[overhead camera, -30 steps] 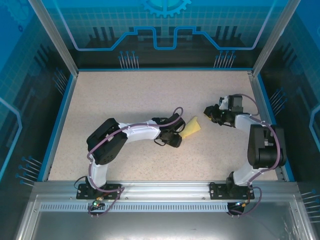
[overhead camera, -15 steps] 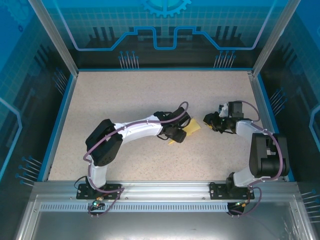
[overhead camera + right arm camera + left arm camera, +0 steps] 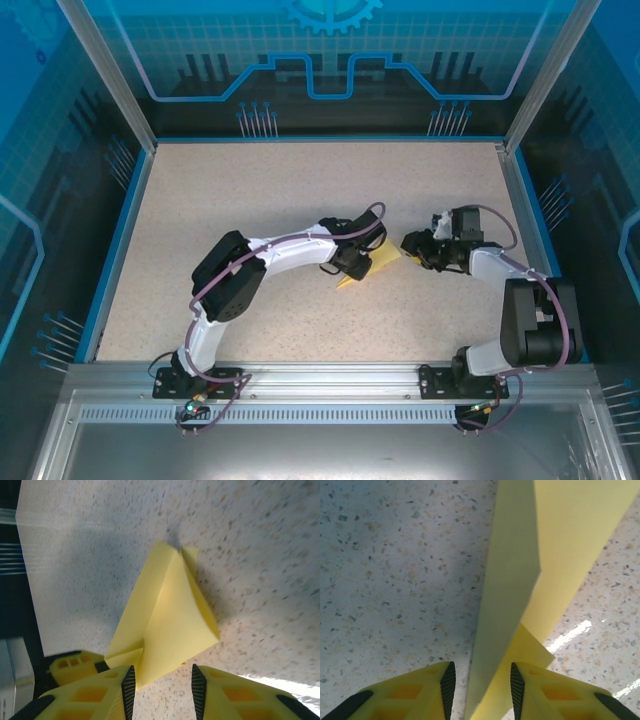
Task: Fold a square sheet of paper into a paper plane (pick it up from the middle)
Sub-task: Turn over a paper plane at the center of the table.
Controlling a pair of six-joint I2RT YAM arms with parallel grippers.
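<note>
Paper (image 3: 386, 259), pale yellow and partly folded with one flap raised, lies on the speckled counter (image 3: 250, 190). The left gripper (image 3: 481, 680) sits at the paper's left side, jaws apart astride the raised flap. The right gripper (image 3: 161, 677) sits at the paper's right corner, jaws apart with nothing between them.

The desk (image 3: 250, 200) has a pale beige top flecked with dark specks, with a blue rim (image 3: 118, 250) around it. A partly folded yellow sheet of paper (image 3: 387, 258) lies on it a little right of centre, one flap standing up off the surface.
</note>
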